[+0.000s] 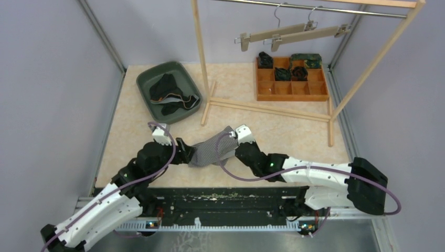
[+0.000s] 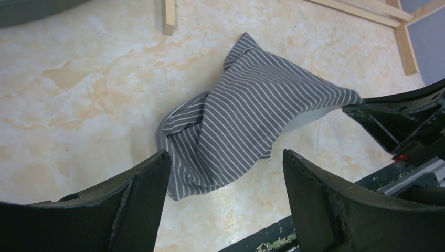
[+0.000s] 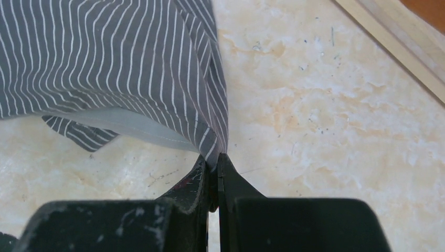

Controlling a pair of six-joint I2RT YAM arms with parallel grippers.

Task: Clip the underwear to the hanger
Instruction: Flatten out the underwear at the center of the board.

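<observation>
The underwear (image 1: 209,151) is grey with thin white stripes and lies crumpled on the table between my two arms. My right gripper (image 3: 215,160) is shut on one corner of the underwear (image 3: 120,68), lifting that side. My left gripper (image 2: 225,157) stands open, its fingers (image 2: 149,178) apart with nothing between them; the underwear (image 2: 252,115) lies just beyond its tips. In the top view the left gripper (image 1: 184,152) sits at the cloth's left end and the right gripper (image 1: 231,144) at its right end. Two wooden clip hangers (image 1: 294,32) hang on the rail at the back.
A wooden rack (image 1: 262,107) stands across the back of the table. A green tray (image 1: 147,89) with dark garments lies at back left. An orange compartment box (image 1: 291,84) with folded dark items sits at back right. Grey walls close both sides.
</observation>
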